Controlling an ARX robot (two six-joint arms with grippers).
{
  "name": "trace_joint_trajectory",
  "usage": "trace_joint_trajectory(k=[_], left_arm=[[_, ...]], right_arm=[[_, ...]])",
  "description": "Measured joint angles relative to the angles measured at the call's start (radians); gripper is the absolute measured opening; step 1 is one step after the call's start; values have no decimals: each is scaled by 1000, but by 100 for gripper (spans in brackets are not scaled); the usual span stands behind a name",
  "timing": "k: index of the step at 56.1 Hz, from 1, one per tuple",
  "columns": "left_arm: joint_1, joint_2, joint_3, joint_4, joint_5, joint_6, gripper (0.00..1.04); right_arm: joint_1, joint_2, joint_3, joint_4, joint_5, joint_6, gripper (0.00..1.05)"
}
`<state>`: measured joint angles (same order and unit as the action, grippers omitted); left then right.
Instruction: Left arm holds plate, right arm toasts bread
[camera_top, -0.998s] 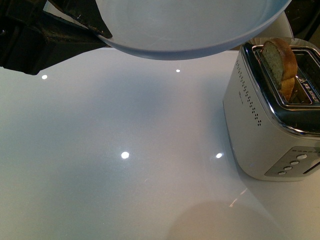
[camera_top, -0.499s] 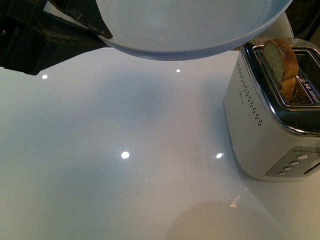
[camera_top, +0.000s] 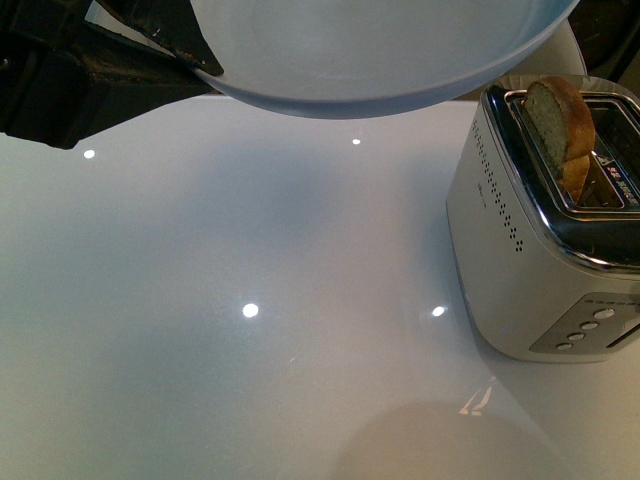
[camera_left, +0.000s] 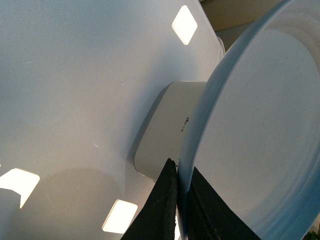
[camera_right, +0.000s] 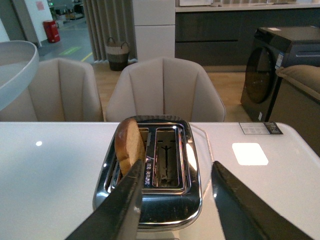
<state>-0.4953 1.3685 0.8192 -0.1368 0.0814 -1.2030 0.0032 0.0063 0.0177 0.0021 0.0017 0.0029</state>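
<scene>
- Front view: shows the plate (camera_top: 400, 60) raised well above the tabletop (camera_top: 250, 380), pinched at its rim by the left gripper (camera_top: 200, 62), of which both dark fingers can be seen here.
- Also shows a silver two-slot toaster (camera_top: 520, 260) standing on the tabletop on the right, apart from the plate and lower than it, with the bread (camera_top: 560, 125) upright in the slot nearer the plate and its rounded top poking well out.
- Left wrist view: confirms the hold, both fingers closed narrow on the plate's rim, one on each face, with the plate tilted and the toaster partly hidden behind it.
- Right wrist view: finds the right gripper (camera_right: 177, 167) spread wide and empty, hovering above the toaster's chrome top, one finger close by the slice without clearly touching it.
- Shows beige chairs (camera_right: 165, 90) beyond the tabletop.
- Reads as the toaster stage of the task; cannot tell whether the slice has browned yet.
- Next, if toasted, calls for straddling the slice's flat faces, closing gently, lifting straight up clear of the slot and carrying across to the waiting plate; if not, for pushing it down to start toasting.
</scene>
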Motion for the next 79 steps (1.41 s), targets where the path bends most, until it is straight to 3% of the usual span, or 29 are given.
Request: trace_joint_trajectory(k=[4, 8, 15, 36, 40, 45, 56, 65, 79], left_arm=[[0, 0, 0, 0, 1, 0, 3], [0, 0, 0, 0, 0, 0, 3], [0, 0, 0, 0, 0, 0, 3], [0, 0, 0, 2, -4, 1, 3], [-14, -1, -23, 106, -133, 25, 3], [-13, -8, -24, 150, -185, 32, 3], [32, -40, -41, 148, -142, 43, 3], [155, -75, -76, 120, -70, 99, 3], [479, -68, -175, 103, 71, 318, 3]], right_arm=[[0, 0, 0, 0, 0, 0, 62], [0, 0, 0, 0, 0, 0, 71], [0, 0, 0, 0, 0, 0, 97], [0, 0, 0, 0, 0, 0, 96], [0, 0, 0, 0, 0, 0, 96], [0, 0, 0, 0, 0, 0, 96], [0, -1, 0, 0, 0, 0, 96], [0, -1, 0, 0, 0, 0, 96], [0, -1, 0, 0, 0, 0, 96]])
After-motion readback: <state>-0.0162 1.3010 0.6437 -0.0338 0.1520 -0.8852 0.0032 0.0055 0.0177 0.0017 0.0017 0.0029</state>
